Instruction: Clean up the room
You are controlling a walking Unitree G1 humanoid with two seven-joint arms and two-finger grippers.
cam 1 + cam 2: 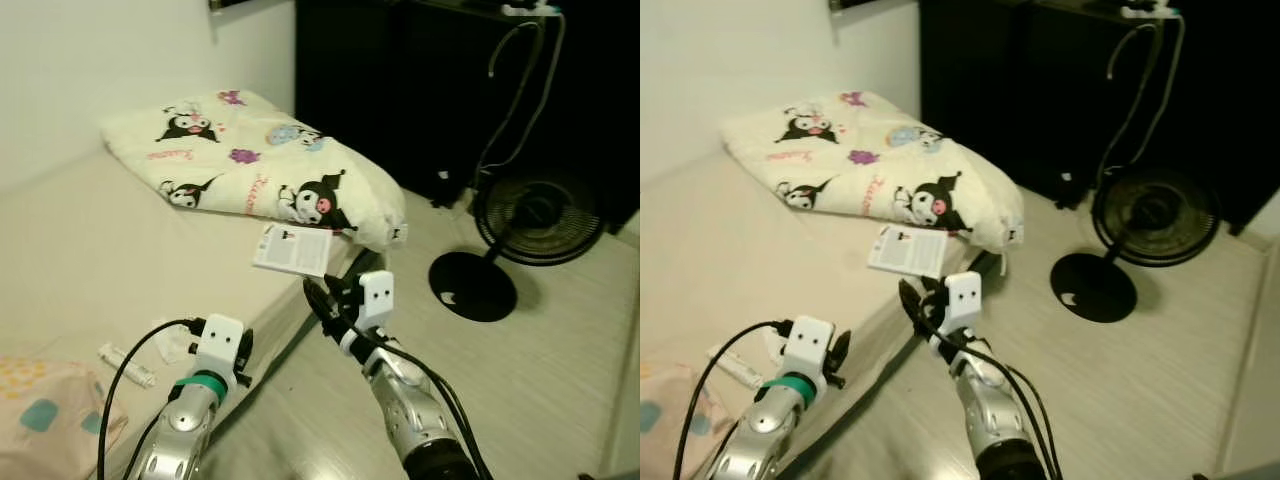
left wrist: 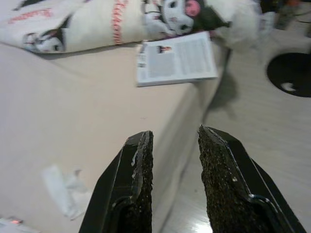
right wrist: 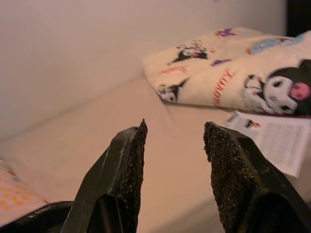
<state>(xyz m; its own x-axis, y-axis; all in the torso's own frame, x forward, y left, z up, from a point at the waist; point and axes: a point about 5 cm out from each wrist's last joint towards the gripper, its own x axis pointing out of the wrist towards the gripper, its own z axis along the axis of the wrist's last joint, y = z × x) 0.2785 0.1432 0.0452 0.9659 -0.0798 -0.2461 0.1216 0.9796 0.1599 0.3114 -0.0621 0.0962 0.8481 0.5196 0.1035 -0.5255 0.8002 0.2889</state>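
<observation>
Both grippers (image 2: 174,145) near booklet (image 1: 293,248).

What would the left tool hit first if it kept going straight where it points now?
Likely the mattress edge: the left tool, open, aims along it toward the leaflet, though depth is unclear.

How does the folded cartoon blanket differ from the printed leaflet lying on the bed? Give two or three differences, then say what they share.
The blanket is thick and puffy, folded into a bundle; the leaflet is thin and lies flat. The blanket is cream with black cartoon figures; the leaflet is white with small text. The blanket lies farther back by the wall, the leaflet at the mattress edge. Both rest on the bed, touching.
</observation>
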